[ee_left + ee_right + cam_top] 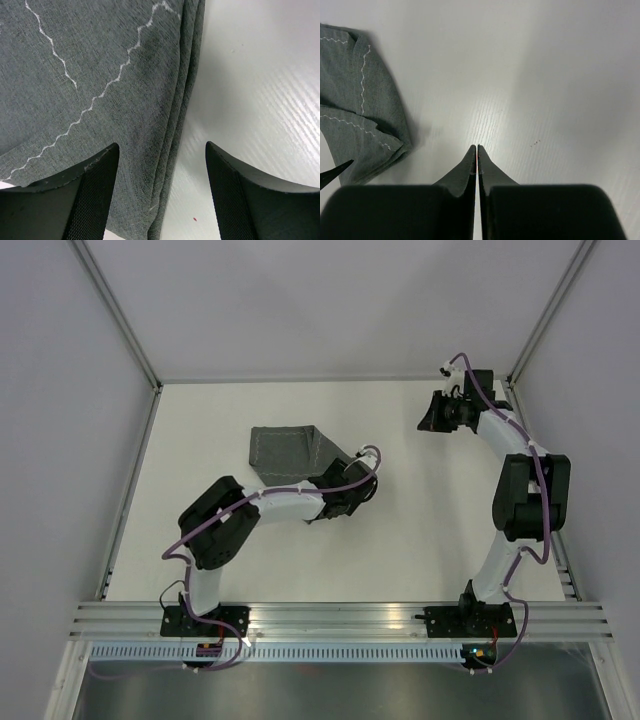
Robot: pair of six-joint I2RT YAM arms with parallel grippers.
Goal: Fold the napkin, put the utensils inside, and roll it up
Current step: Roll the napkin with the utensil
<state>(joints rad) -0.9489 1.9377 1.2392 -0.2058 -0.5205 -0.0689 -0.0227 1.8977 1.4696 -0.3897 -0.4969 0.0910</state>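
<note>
Two fingers of your left gripper (pixel 162 192) stand wide apart and hold nothing. One fingertip (pixel 95 190) hangs over the napkin (pixel 90 80), the other over bare table (pixel 260 85). The cloth's folded, layered edge runs up between them. You cannot tell whether either pad touches the fabric. Your right gripper (pixel 477 150) has its jaws pressed together, empty, well above the table. From that gripper the napkin lies ahead and to the left, well apart, folded over itself with a stitched corner nearest the tips.
</note>
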